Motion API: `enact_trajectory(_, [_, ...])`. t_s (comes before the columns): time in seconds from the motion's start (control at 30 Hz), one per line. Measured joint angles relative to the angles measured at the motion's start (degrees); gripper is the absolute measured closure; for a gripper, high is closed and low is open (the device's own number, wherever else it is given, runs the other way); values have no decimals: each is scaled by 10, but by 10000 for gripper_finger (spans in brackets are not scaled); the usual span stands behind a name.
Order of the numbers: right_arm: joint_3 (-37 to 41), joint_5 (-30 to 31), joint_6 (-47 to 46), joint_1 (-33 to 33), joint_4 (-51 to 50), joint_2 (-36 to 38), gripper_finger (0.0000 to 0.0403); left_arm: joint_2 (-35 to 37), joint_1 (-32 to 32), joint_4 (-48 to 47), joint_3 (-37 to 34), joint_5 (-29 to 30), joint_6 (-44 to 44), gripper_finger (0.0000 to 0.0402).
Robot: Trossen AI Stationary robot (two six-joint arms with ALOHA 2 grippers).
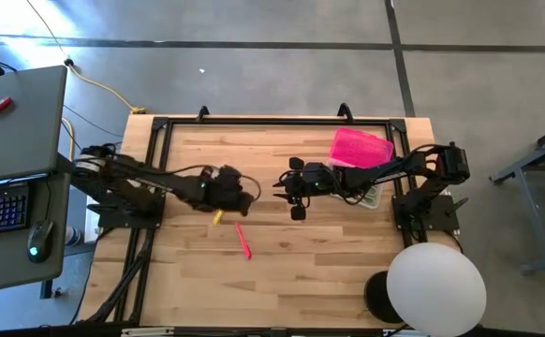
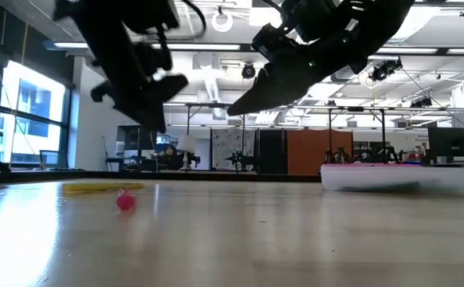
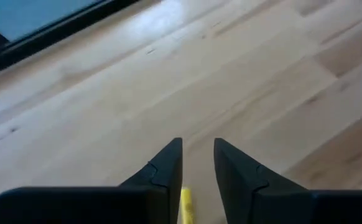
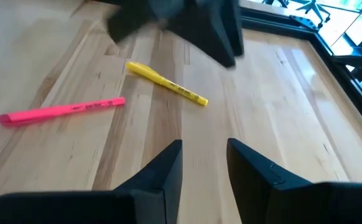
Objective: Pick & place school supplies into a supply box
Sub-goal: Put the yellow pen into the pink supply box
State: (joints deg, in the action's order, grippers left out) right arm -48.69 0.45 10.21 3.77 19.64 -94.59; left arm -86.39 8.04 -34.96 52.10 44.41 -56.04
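A yellow pen (image 1: 218,217) and a pink-red pen (image 1: 243,241) lie flat on the wooden table near its middle. In the right wrist view the yellow pen (image 4: 167,83) and the pink-red pen (image 4: 60,111) lie apart. The supply box with its pink lid (image 1: 361,148) sits at the far right, partly under the right arm; the low view shows the box (image 2: 395,177) resting on the table. My left gripper (image 1: 244,190) hangs open with a narrow gap above the yellow pen (image 3: 185,208). My right gripper (image 1: 291,195) is open and raised over bare wood (image 4: 203,162). Scissors and other supplies are out of view.
A black metal frame (image 1: 254,122) runs round the table's far and side edges. A white round lamp (image 1: 436,285) stands over the near right corner. A desk with a keyboard (image 1: 1,206) is beyond the left edge. Bare wood lies along the near side.
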Motion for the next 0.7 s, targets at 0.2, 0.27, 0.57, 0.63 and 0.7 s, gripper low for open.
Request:
enact_trajectory(0.2, [0,0,-3,0,-5,0,299,6,117,12,-55,44,-162,284])
enact_trajectory(0.27, [0,0,-5,0,-5,0,299,-8,153,32,-83,58,-225,284])
enact_trajectory(0.57, [0,0,-12,0,-2,0,299,-47,196,121,-152,132,-293,284])
enact_trajectory(0.63, [0,0,-12,0,-4,0,299,-59,196,158,-166,130,-280,284])
enact_trajectory(0.7, [0,0,-12,0,-5,0,299,-63,196,186,-179,130,-278,284])
